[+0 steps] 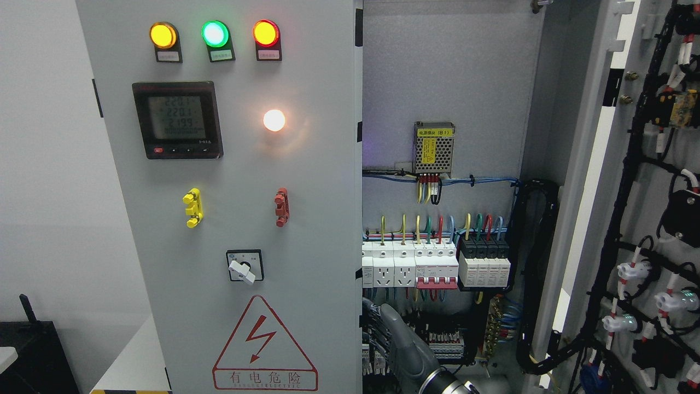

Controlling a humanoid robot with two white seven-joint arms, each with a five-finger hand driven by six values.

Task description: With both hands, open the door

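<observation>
I see the left door [229, 197] shut, filling nine o'clock, and the right door [629, 191] swung wide at three o'clock, baring the cabinet [448, 82] interior. Breakers [432, 265] sit at centre. One hand [404, 345] shows at six o'clock; I cannot tell its side or its fingers' state.

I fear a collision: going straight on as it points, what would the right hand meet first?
Probably the closed left door's free edge, just up-left of the right hand; depth is unclear.
</observation>
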